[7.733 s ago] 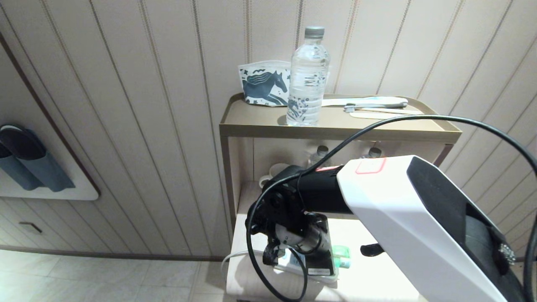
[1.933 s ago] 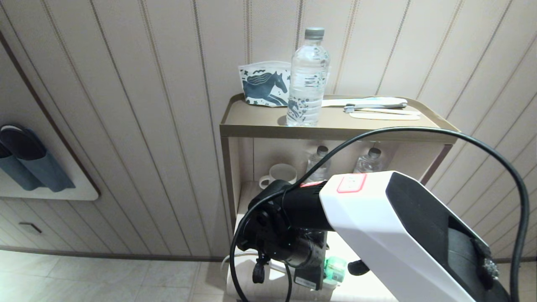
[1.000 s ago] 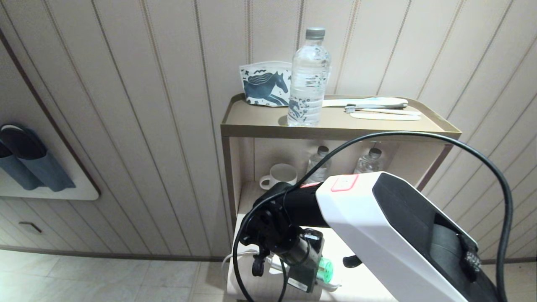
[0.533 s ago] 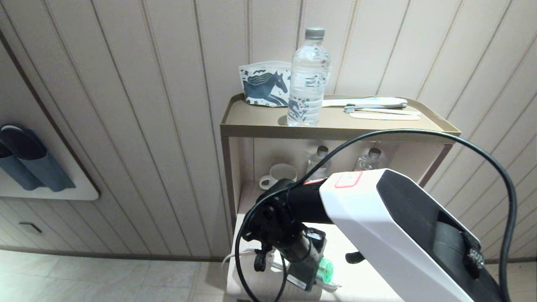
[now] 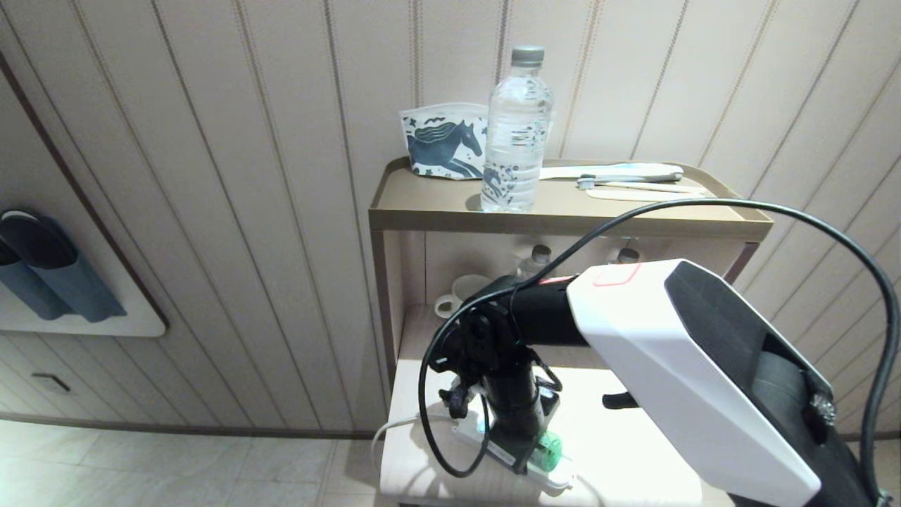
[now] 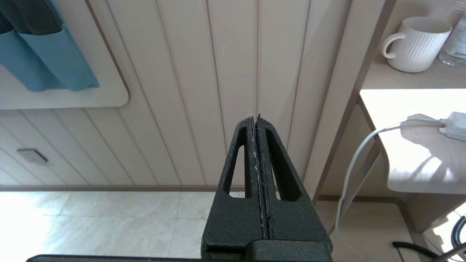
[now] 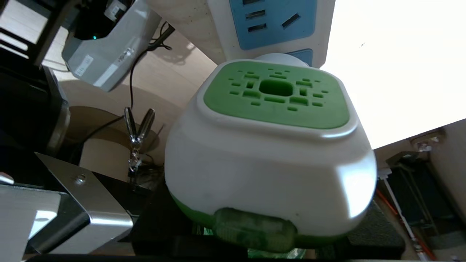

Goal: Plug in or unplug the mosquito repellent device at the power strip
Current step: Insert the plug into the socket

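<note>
Since half a second ago the right arm has swung its wrist round: right gripper (image 5: 536, 451) now points straight down at the low shelf instead of slanting, carrying the mosquito repellent device (image 5: 549, 448), a small translucent green bottle with white-and-green rounded plug head, over the long white power strip (image 5: 493, 443) with light-blue socket faces. Head view: device sits at the strip's near end, just above or touching it; can't tell if the pins are seated. Upper tier of the tan wooden shelf unit (image 5: 450, 211) carries a clear plastic water bottle (image 5: 517, 130), a horse-print pouch (image 5: 443, 141) and toothbrushes; middle tier holds a white ribbed mug (image 5: 450, 296) and two more small bottles, mostly hidden behind the arm. Left wrist view: left gripper (image 6: 256, 120) is parked off to the side facing the panelled wall, fingers pressed together, nothing held; mug contents not visible from here; the strip's white cord (image 6: 367, 145) drops off the shelf edge. Right wrist view: gripper is clamped on the device's green bottle; the head fills the frame, green vented face toward the strip, with a blue socket just beyond it. My read: grasp done, carry done, alignment underway; the push into the socket and release remain, or the pull-out just finished. Can't tell which.
</note>
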Motion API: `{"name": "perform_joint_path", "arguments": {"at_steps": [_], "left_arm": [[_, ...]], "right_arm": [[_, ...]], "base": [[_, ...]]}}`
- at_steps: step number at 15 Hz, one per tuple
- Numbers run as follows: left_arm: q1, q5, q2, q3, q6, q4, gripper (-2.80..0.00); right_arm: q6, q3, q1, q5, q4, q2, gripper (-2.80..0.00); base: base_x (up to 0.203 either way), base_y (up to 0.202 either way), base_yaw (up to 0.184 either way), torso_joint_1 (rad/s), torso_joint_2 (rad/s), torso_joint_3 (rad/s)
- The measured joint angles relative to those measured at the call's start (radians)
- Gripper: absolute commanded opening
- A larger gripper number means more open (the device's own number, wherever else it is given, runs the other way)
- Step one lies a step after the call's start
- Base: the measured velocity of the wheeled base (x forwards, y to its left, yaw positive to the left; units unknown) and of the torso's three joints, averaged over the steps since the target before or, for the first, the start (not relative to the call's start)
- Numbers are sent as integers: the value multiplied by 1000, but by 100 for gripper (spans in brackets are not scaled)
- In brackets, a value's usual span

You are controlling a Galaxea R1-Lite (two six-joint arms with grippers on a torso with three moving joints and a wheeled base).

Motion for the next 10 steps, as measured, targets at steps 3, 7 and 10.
{"name": "perform_joint_path", "arguments": {"at_steps": [3, 7, 10], "left_arm": [[0, 0, 0, 0, 0, 0, -280], [0, 0, 0, 0, 0, 0, -280], [0, 0, 0, 0, 0, 0, -280]], "right_arm": [[17, 58, -9, 2, -60, -15, -280], [70, 192, -19, 6, -217, -64, -280], [123, 291, -35, 19, -351, -103, -280]], "base": [[0, 0, 0, 0, 0, 0], [0, 0, 0, 0, 0, 0], [0, 0, 0, 0, 0, 0]]}}
